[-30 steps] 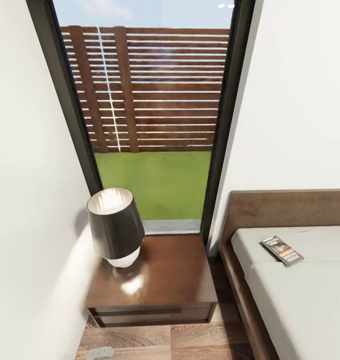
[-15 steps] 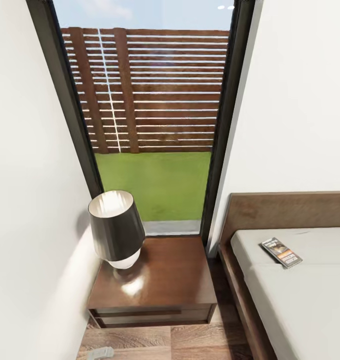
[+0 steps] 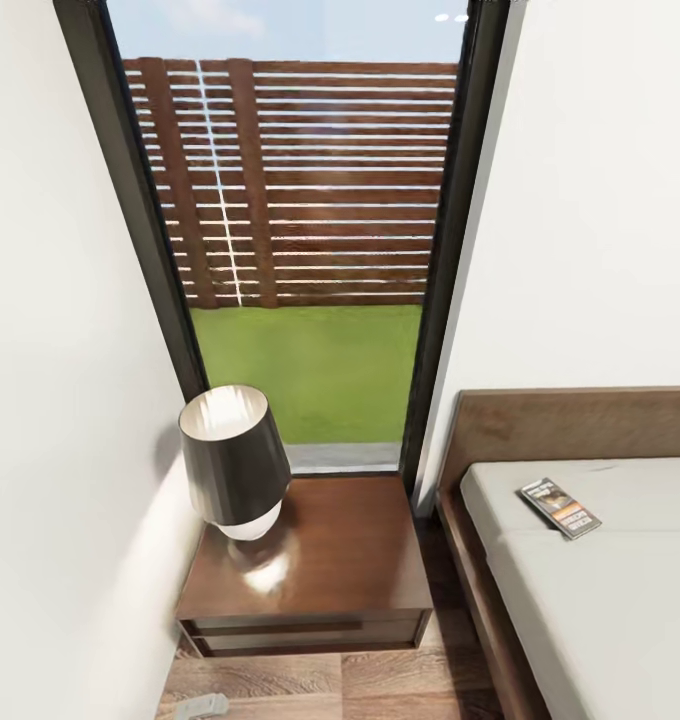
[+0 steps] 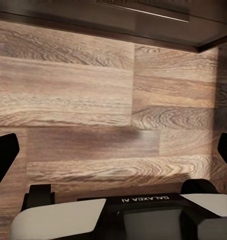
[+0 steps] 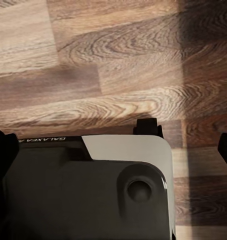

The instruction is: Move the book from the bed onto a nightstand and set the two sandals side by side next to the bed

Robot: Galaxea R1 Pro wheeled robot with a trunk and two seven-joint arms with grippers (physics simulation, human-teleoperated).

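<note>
We see nightstand (image 3: pixel 325 560) wedged between left wall (image 3: pixel 50 400) and bed (image 3: pixel 600 600), narrow floor (image 3: pixel 420 680) strip between them. Lamp (image 3: pixel 235 465) crowds nightstand's left rear corner; rest of top bare, open from above and front. Window (image 3: pixel 300 250) stands right behind nightstand, blocks reach further back. Book (image 3: pixel 560 507) flat on mattress near headboard (image 3: pixel 580 425), open above; headboard and right wall (image 3: pixel 600 200) close off behind. Small grey object (image 3: pixel 202 707) on floor ahead of nightstand. In wrist views, bare planks lie beneath left claw (image 4: pixel 113 150) and right claw (image 5: pixel 113 145), both spread wide.
</note>
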